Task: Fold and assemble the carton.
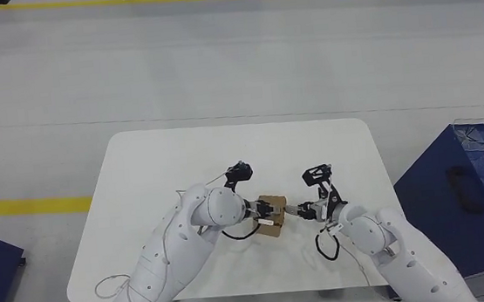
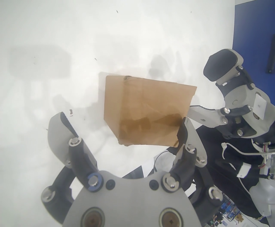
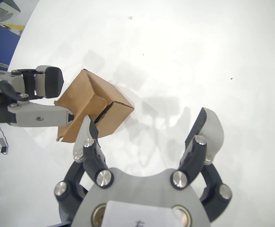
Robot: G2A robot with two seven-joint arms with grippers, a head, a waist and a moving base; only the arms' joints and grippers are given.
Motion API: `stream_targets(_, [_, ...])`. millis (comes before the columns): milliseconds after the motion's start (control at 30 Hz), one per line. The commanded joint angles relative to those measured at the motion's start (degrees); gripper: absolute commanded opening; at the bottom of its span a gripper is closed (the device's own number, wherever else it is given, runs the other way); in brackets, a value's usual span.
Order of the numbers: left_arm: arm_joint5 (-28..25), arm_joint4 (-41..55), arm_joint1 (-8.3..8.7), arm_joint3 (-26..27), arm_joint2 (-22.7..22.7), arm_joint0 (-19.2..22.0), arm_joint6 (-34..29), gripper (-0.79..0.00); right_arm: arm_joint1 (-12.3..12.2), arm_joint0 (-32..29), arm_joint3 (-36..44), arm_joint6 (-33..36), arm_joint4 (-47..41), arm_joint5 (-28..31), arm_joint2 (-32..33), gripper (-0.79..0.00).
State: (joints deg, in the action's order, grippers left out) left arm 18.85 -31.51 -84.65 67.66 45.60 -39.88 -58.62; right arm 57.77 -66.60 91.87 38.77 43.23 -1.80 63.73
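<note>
**A:** White rounded counter [image 1: 225, 153] on a grey floor. Where's the small brown cardboard carton [image 1: 271, 218]?

**B:** Towards the near edge, about the middle, lying between both arms. It's half-formed, and one flap isn't closed yet.

**A:** Is it gripped?

**B:** No. The left pincer [image 2: 121, 123] is spread wide, with one finger touching the carton's corner. The right pincer [image 3: 147, 118] is just as wide, with one finger against the same side.

**A:** Why like that?

**B:** Probably to work the open flap, so it can be pressed in.
</note>
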Motion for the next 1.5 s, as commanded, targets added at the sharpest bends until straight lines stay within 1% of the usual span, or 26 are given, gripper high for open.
stream_targets(0, [-0.2, 0.0, -0.01, -0.1, 0.0, -0.1, -0.1, 0.000, 0.2, 0.2, -0.4, -0.6, 0.4, -0.1, -0.6, 0.000])
stream_targets(367, [-0.5, -0.1, 0.06, 0.5, 0.8, -0.4, 0.1, 0.000, 1.0, 0.5, -1.0, -1.7, 1.9, -0.6, -1.7, 0.000])
stream_targets(467, [0.8, 0.1, 0.39, 2.3, 2.6, -1.0, 1.4, 0.000, 1.2, 0.5, -1.0, -1.7, 1.9, -0.8, -1.6, 0.000])
stream_targets(600, [2.5, -1.5, 1.34, 5.3, 5.4, -1.9, 0.9, 0.000, 1.4, 0.5, -0.6, -1.5, 1.6, -1.0, -1.5, 0.000])
stream_targets(700, [4.4, -3.8, 2.04, 6.2, 6.8, -2.5, -0.2, 0.000, 1.5, 0.4, -0.3, -1.3, 1.4, -0.9, -1.3, 0.000])
stream_targets(800, [5.1, -6.7, 2.27, 5.2, 5.9, -2.2, -2.5, 0.000, 1.6, 0.3, -0.1, -1.2, 1.4, -1.0, -1.1, 0.000])
stream_targets(933, [4.3, -5.3, 1.90, 1.8, 4.9, -0.9, -5.9, 0.000, 1.8, 0.1, 0.1, -1.1, 1.4, -1.0, -0.8, 0.000])
stream_targets(1133, [3.1, -3.0, 1.14, -1.5, 3.9, 0.5, -5.7, 0.000, 2.1, 0.1, -0.4, -1.0, 1.0, -1.0, -0.8, 0.000])
stream_targets(1467, [2.0, -0.8, 0.55, -3.7, 3.3, 1.4, -5.5, 0.000, 2.9, 1.0, -1.4, -1.4, 2.5, -1.4, -2.3, 0.000])
